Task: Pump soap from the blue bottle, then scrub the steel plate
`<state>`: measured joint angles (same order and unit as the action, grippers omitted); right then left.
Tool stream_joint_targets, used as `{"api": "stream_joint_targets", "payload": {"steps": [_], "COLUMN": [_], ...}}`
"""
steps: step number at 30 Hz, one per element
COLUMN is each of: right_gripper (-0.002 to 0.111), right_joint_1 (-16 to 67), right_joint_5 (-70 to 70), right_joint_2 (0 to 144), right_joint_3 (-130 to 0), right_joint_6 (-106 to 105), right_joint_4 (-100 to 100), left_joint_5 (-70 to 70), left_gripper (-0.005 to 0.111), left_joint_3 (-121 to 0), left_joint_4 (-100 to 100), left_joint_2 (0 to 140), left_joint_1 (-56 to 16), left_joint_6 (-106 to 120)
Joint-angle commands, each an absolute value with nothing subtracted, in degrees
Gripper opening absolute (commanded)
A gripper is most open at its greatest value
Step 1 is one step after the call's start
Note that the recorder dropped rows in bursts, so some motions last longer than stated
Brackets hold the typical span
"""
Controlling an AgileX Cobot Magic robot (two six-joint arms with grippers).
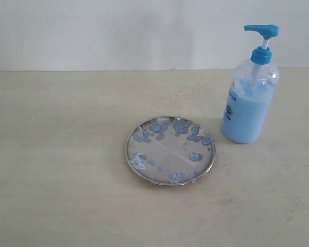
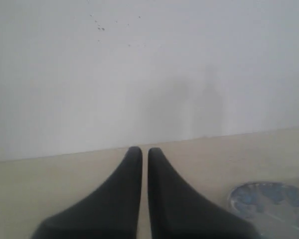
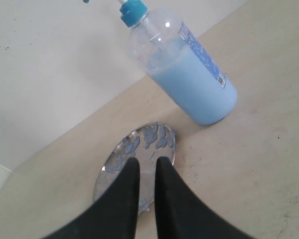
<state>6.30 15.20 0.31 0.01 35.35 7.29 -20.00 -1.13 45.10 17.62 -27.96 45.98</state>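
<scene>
The steel plate (image 1: 171, 148) lies flat at the table's middle, dotted with blue soap blobs (image 1: 157, 127). The blue bottle (image 1: 250, 110) stands upright just right of it, its blue pump head (image 1: 262, 31) raised. Neither gripper shows in the exterior view. In the left wrist view my left gripper (image 2: 140, 149) is shut and empty, off to one side of the plate (image 2: 269, 199). In the right wrist view my right gripper (image 3: 148, 160) is shut, with a thin slit and nothing held, and its tips overlap the plate (image 3: 148, 148). The bottle (image 3: 194, 84) stands beyond it.
A beige table (image 1: 56, 170) carries the plate and bottle. A plain white wall (image 1: 118, 31) rises behind the table's far edge. Bare tabletop lies to the left of the plate and in front of it.
</scene>
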Motion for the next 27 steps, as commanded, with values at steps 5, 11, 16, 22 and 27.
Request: {"api": "stream_joint_targets", "payload": {"steps": [5, 11, 16, 22, 27], "right_gripper": [0.001, 0.001, 0.001, 0.001, 0.001], "right_joint_1": [6.40, 6.38, 6.38, 6.38, 6.38], "right_joint_5": [14.85, 14.85, 14.85, 14.85, 14.85], "right_joint_2": [0.00, 0.00, 0.00, 0.00, 0.00], "right_joint_3": [0.00, 0.00, 0.00, 0.00, 0.00], "right_joint_6": [35.18, 35.18, 35.18, 35.18, 35.18], "right_joint_4": [7.01, 7.11, 7.11, 7.11, 7.11], "left_joint_5": [7.03, 17.19, 8.64, -1.50, 15.08], "left_gripper": [0.004, 0.004, 0.004, 0.004, 0.004], "left_joint_3": [0.00, 0.00, 0.00, 0.00, 0.00], "left_joint_4": [43.08, 42.41, 42.54, 32.16, -3.41], "left_joint_2": [3.10, 0.00, 0.00, 0.00, 0.99], "left_joint_1": [-3.05, 4.03, 3.96, 4.07, 5.12], "left_joint_6": [37.36, 32.92, 38.87, 34.60, -15.44]}}
